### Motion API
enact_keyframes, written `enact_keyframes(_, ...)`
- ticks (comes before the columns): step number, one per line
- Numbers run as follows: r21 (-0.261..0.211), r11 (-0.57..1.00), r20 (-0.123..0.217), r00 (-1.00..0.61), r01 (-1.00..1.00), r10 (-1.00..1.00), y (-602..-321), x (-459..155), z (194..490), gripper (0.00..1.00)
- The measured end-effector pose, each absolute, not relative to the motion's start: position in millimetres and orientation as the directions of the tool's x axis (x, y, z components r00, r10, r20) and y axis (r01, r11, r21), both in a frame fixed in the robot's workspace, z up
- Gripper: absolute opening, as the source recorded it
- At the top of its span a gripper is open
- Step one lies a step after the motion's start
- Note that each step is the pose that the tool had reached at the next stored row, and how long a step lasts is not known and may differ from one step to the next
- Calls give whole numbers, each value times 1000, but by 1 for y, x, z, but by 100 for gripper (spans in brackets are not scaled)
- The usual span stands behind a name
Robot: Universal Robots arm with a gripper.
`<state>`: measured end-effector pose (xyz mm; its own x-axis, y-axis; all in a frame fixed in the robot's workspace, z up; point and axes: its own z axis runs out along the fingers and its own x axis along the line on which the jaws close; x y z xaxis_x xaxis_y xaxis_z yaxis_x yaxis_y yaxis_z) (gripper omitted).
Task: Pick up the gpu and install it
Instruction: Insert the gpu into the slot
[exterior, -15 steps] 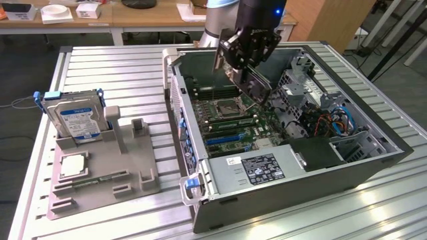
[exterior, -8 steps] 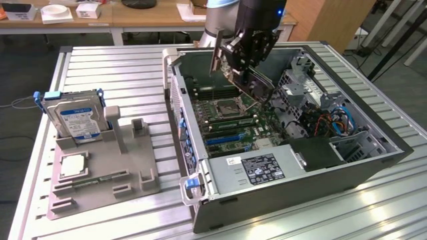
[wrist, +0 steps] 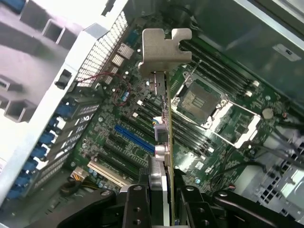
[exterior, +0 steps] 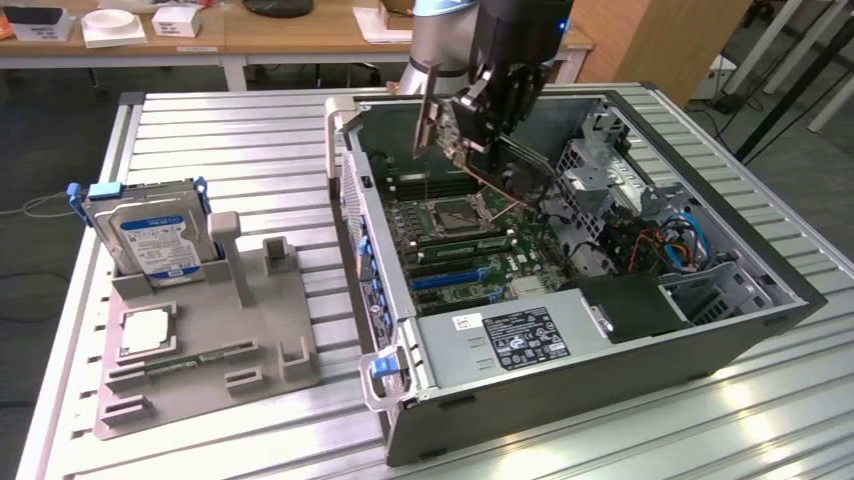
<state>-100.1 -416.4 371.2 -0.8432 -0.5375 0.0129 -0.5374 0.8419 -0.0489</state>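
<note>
Hand (exterior: pixel 483 108) dark and blocky, its two black fingers (wrist: pixel 137 202) closed on the gpu (exterior: pixel 497 172), pinching the thin flat board from both faces. The card hangs in the air, tilted, over the far part of an open computer case (exterior: pixel 747 320) and clear of the green motherboard (exterior: pixel 467 262) beneath. In the wrist view the gpu (wrist: pixel 161 133) is seen edge-on as a narrow strip, ending in a silvery metal bracket (wrist: pixel 164 47) with a stepped, notched tab. Below it lie long parallel slots, one of them bright blue (wrist: pixel 133 137), and a square metal-framed processor socket (wrist: pixel 197 102).

The case is a grey steel box, and a boxy power supply (exterior: pixel 521 340) with a black label fills its near end. On the exterior view's left, a grey moulded plastic holder (exterior: pixel 254 345) rests on the ribbed aluminium worktop (exterior: pixel 227 140). It carries an upright silver hard drive (exterior: pixel 154 235) with a blue-white label and a small square silver chip (exterior: pixel 147 330).
</note>
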Motion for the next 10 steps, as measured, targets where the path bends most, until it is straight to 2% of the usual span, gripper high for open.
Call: enact_keyframes(10,-49,730,13,-732,-681,-682,-416,-100,368,29)
